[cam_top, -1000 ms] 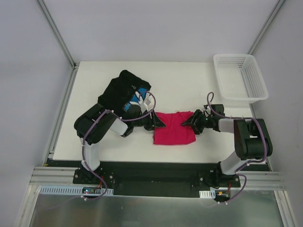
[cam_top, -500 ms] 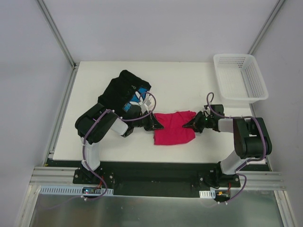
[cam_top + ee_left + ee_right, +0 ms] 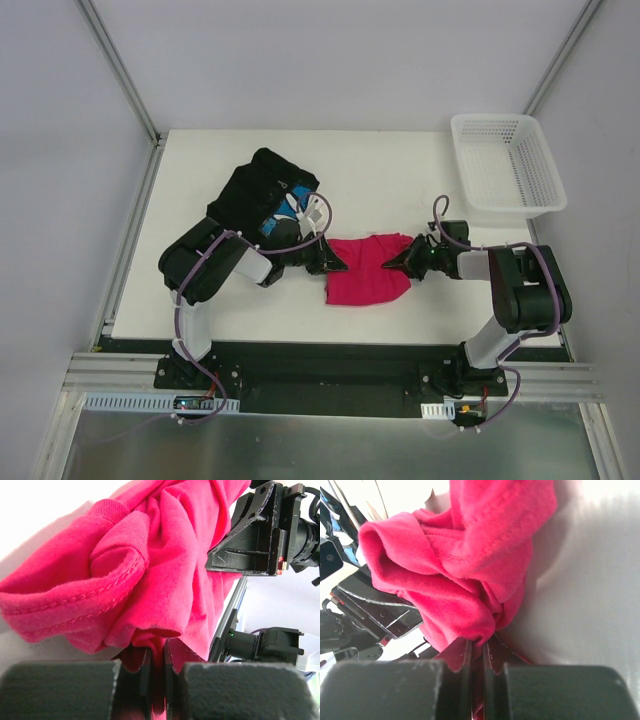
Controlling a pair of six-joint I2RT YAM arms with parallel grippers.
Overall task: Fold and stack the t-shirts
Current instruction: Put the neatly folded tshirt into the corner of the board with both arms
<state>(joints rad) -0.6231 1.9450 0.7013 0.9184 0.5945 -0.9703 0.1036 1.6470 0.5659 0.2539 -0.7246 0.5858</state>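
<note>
Status: pink tee (image 3: 367, 285) lies mid-table (image 3: 400, 170), bunched between the arms. Left gripper (image 3: 338, 264) is pinched tight on its left edge, right gripper (image 3: 394, 264) on its right edge; cloth shows in both jaw gaps. Black tee (image 3: 252, 195) is heaped behind the left arm. Basket (image 3: 505, 165) sits at the far right.

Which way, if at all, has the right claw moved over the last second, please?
Yes, slightly: in the top view the right claw has edged left, away from the white basket, closing on the pink t-shirt at its right edge.
</note>
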